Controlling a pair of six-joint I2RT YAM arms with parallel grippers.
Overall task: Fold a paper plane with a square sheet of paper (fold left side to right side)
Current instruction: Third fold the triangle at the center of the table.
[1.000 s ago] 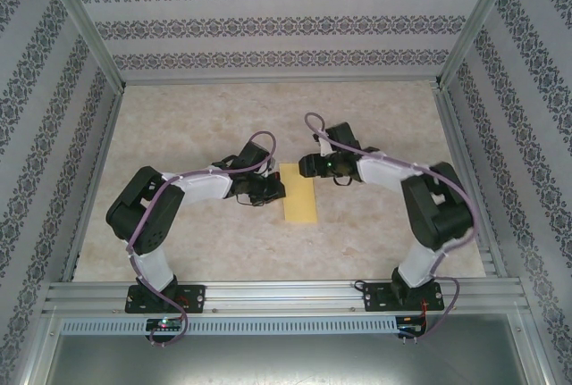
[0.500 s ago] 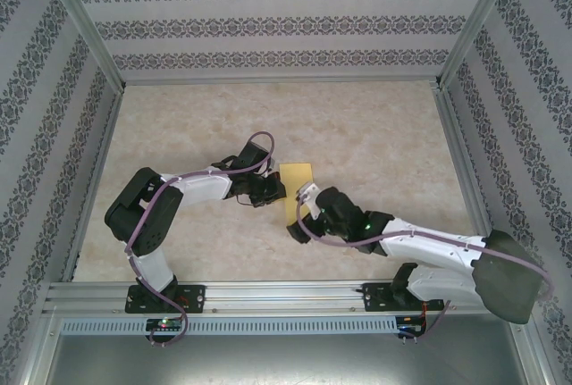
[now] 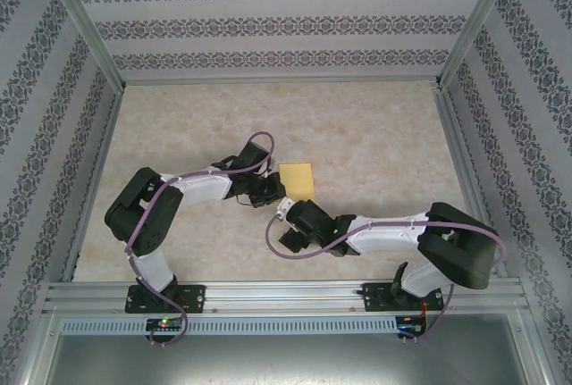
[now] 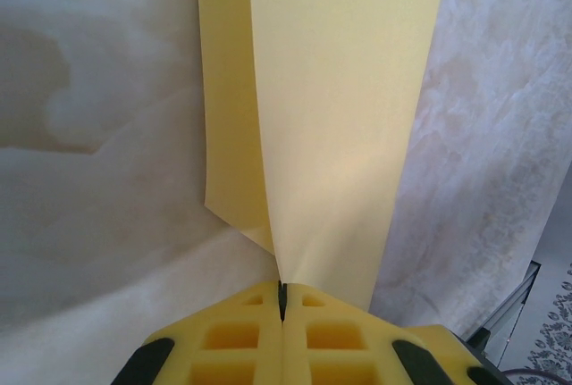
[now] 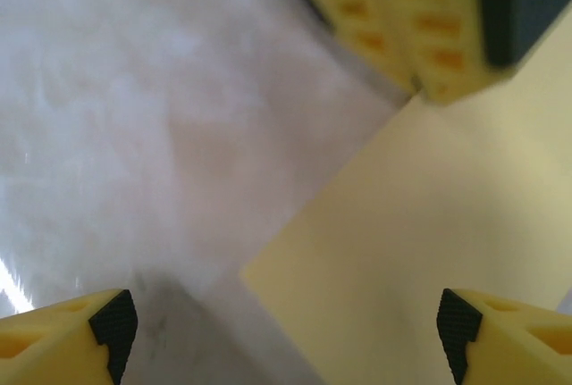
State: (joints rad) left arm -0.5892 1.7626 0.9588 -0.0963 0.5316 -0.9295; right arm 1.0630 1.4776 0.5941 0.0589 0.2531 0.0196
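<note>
paper: yellow sheet (image 4: pixel 340 117), doubled into a narrow strip, flat on the table (image 3: pixel 375 135) at mid-table, between the two arms
left gripper (image 4: pixel 282 300): pressed together, pinching the paper's left edge, layers lifting a little there
right gripper (image 5: pixel 286 327): spread wide, holding nothing, over the paper's near corner, just beside the left gripper
step: half fold looks made; probably flattening or re-gripping
next move: likely lower the right gripper onto the near corner while the left gripper lets go of the layers
</note>
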